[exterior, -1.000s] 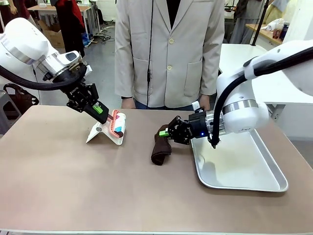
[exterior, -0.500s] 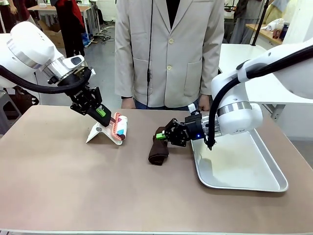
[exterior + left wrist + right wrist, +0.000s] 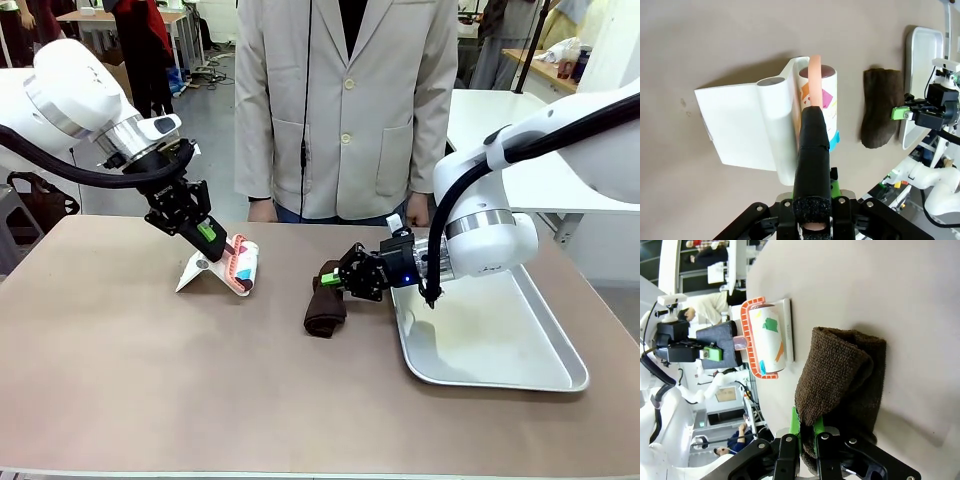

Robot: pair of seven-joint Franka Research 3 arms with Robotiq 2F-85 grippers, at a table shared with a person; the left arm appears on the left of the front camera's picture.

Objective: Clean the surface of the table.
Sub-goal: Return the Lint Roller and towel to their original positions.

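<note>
In the left wrist view the left tool (image 3: 812,165) covers the middle of the lint roller (image 3: 817,92), and its own fingertips hide their grip on the orange handle. In the right wrist view the brown cloth (image 3: 840,375) hides the right tool (image 3: 807,432) tips. The tray (image 3: 920,65) is partly hidden by the right arm.
</note>
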